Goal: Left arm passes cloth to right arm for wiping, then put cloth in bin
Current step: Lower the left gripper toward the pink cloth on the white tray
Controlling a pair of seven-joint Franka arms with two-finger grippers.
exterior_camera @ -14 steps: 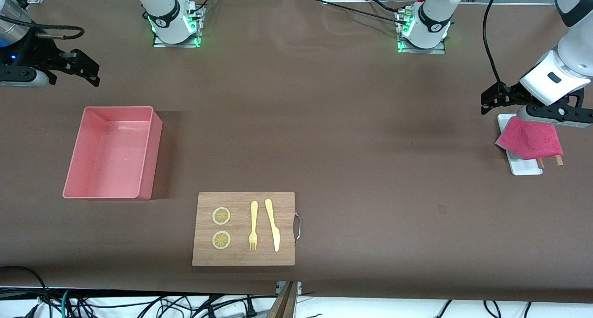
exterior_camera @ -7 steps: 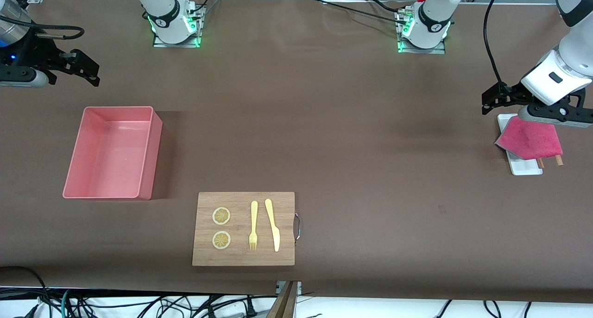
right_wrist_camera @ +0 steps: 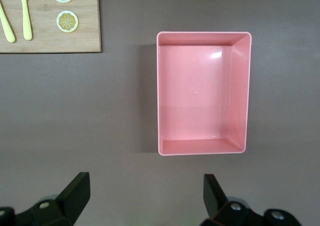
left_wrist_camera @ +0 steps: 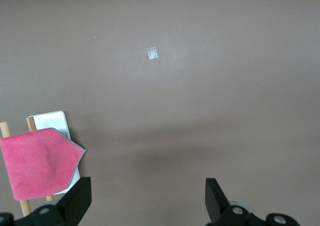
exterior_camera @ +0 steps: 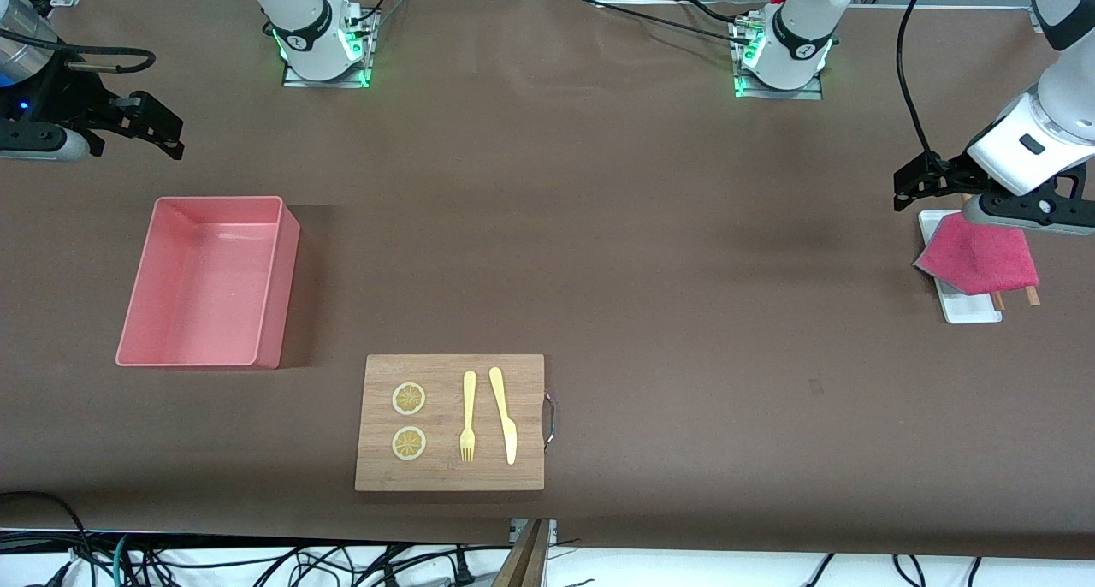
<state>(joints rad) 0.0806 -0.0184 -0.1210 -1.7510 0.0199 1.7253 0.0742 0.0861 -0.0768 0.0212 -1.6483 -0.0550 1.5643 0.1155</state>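
Brown matte table, cables along its near edge, small magenta-red fuzzy cloth draped on flat white tray at the left arm's end, left end effector released above it, right end effector released, waiting near pink rectangular plastic bin

Two arms, left and right. One cloth, one bin, one tray, one board. Two lemon slices, one fork, one knife, two sticks.

Fuzzy cloth, glossy plastic bin, wooden board, matt table cover
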